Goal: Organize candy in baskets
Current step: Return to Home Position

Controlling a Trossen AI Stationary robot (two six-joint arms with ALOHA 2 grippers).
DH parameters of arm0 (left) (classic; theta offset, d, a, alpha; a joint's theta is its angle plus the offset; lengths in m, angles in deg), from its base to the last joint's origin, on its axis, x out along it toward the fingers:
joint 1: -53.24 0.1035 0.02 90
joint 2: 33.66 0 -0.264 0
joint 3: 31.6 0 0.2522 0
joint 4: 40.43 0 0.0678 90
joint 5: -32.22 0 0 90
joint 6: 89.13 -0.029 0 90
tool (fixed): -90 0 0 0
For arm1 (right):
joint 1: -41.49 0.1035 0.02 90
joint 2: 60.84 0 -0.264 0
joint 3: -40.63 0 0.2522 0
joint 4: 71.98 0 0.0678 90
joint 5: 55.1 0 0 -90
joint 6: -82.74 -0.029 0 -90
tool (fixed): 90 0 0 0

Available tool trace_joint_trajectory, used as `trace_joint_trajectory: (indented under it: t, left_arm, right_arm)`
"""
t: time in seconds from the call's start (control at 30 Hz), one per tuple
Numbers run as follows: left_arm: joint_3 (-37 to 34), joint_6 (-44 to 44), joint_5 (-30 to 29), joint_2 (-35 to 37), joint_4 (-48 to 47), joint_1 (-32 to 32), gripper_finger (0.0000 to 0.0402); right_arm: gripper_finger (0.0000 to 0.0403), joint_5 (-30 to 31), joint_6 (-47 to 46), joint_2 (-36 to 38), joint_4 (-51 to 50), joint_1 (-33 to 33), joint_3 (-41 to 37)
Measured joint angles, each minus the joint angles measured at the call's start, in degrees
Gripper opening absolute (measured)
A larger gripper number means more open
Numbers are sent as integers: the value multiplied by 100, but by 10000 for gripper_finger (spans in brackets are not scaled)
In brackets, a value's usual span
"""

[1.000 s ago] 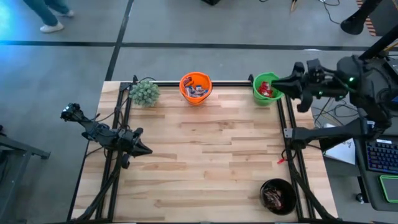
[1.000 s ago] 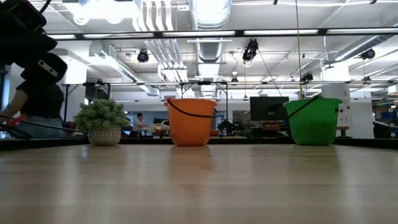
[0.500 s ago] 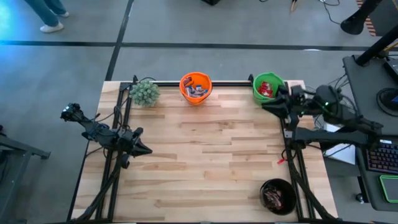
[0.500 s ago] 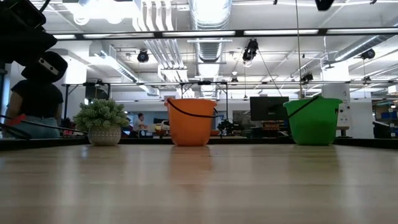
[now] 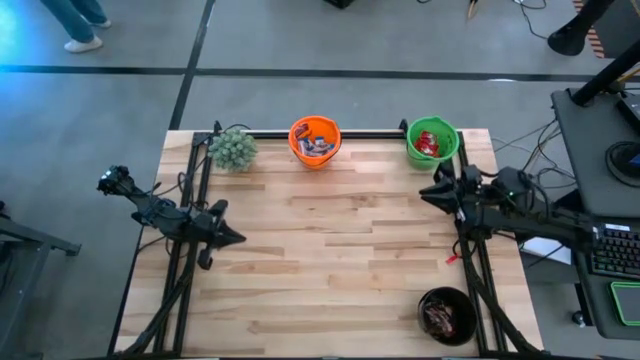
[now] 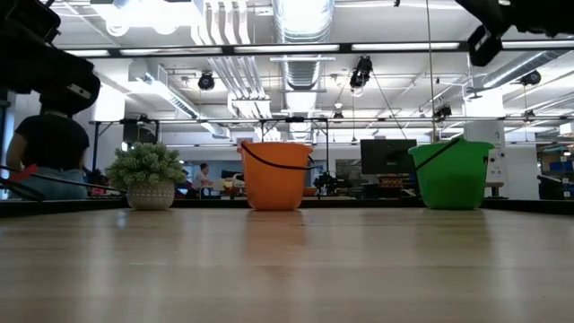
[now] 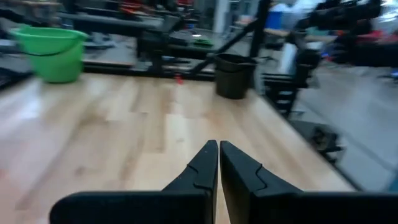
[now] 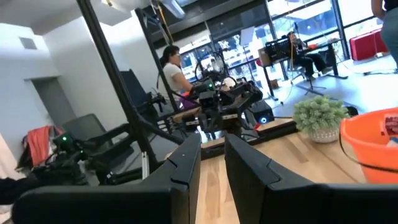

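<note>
Contents of black basket [image 5: 446, 291], lower right, cannot be resolved. Red candy [image 5: 428, 143] is seen in green basket [image 5: 411, 146], mixed bars [image 5: 316, 148] in orange basket [image 5: 295, 134]. Jaws: left gripper [image 5: 232, 238] closed, right gripper [image 5: 425, 192] slightly parted.

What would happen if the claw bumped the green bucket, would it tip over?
It would probably slide, not tip: the green bucket looks squat and stands flat on the smooth wooden table. It is likely light, since it seems to be thin plastic with only a few red candies inside.
</note>
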Motion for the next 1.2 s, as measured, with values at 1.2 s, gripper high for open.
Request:
trace_joint_trajectory:
  t: [1.2]
  left_arm:
    - [9, -178, -626, -32, -209, 2, 0]
  right_arm:
    - [66, 1248, 611, 883, -125, -2, -1945]
